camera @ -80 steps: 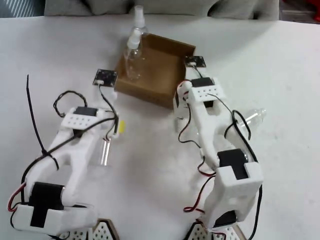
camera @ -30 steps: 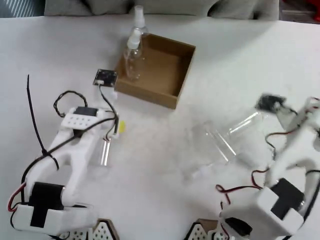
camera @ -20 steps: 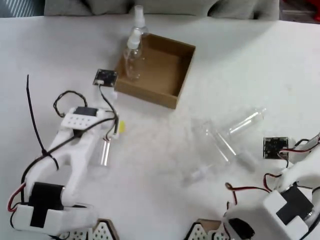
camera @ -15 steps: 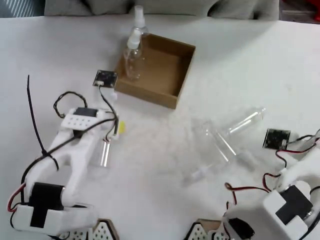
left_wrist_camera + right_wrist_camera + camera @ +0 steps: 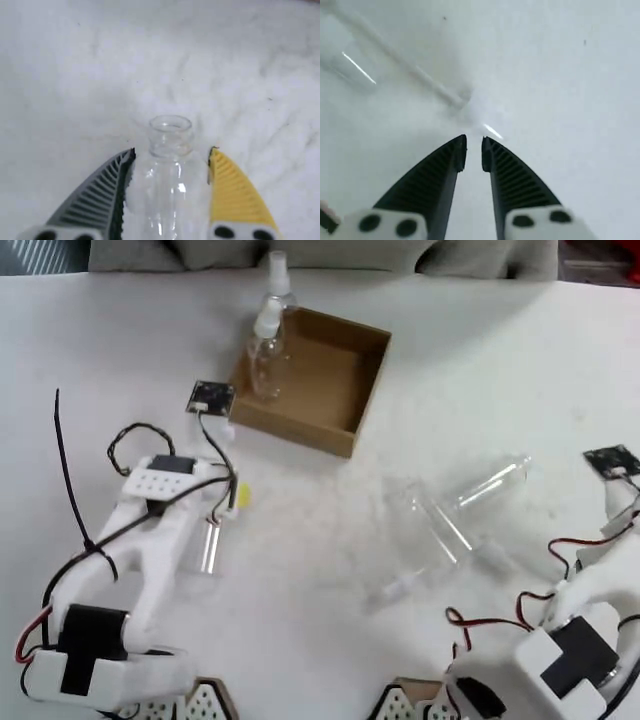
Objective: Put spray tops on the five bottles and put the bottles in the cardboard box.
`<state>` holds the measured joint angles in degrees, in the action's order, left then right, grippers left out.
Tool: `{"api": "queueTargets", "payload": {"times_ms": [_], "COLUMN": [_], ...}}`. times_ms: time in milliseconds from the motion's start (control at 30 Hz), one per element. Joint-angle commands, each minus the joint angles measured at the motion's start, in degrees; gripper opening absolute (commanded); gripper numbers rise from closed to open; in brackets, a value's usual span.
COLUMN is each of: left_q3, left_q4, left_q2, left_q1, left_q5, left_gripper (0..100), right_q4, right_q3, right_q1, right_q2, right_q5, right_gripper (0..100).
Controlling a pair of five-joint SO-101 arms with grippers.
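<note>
My left gripper [image 5: 170, 165] is shut on a clear bottle [image 5: 167, 185] that has an open neck and no spray top. In the high view this bottle [image 5: 209, 546] sits under the left arm, beside the yellow finger [image 5: 241, 496]. The cardboard box [image 5: 345, 390] holds a bottle with a spray top [image 5: 266, 355] at its left corner, and a second topped bottle [image 5: 276, 278] stands just behind it. Clear bottles [image 5: 470, 498] lie right of centre, with a loose spray top [image 5: 398, 589] near them. My right gripper [image 5: 474, 146] hovers shut and empty above the table, close to a spray top's tube [image 5: 400, 62].
The right arm's base [image 5: 565, 670] stands at the lower right corner and its wrist camera board [image 5: 610, 461] is near the right table edge. The left arm [image 5: 120, 580] takes up the lower left. Bare white table [image 5: 330, 530] lies between the arms.
The right arm has swung from the box's front corner to the table's right edge, uncovering the lying bottles. The left arm and its bottle have stayed put.
</note>
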<state>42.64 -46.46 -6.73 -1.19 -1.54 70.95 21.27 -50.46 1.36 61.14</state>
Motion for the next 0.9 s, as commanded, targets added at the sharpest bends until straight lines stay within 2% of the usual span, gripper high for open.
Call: {"api": "queueTargets", "payload": {"times_ms": [0, 167, 400, 467, 733, 867], "left_q3": [-0.09, -0.09, -0.09, 0.00, 0.18, 0.18], "left_q4": [1.49, 1.49, 1.41, 1.41, 1.41, 1.41], "left_q2": [-2.95, -2.95, -2.95, -2.95, -2.95, -2.95], "left_q1": [-0.66, -0.66, -0.66, -0.66, -0.66, -0.66], "left_q5": [0.62, 0.62, 0.62, 0.62, 0.62, 0.62], "left_gripper": [5, 5, 5, 5, 5, 5], "right_q4": [4.97, 3.65, -14.11, -16.92, -18.24, -18.15], "right_q3": [-2.37, 1.49, 8.53, 7.91, 0.53, -5.71], "right_q1": [-3.56, -8.13, -7.34, -7.25, -4.18, -1.80], "right_q2": [2.42, 2.77, -2.42, -3.91, -10.59, -15.60], "right_q5": [-3.60, -3.52, -4.57, -7.74, -12.92, -17.85], "right_gripper": [2.6, 2.8, 2.8, 2.8, 2.8, 2.8]}}
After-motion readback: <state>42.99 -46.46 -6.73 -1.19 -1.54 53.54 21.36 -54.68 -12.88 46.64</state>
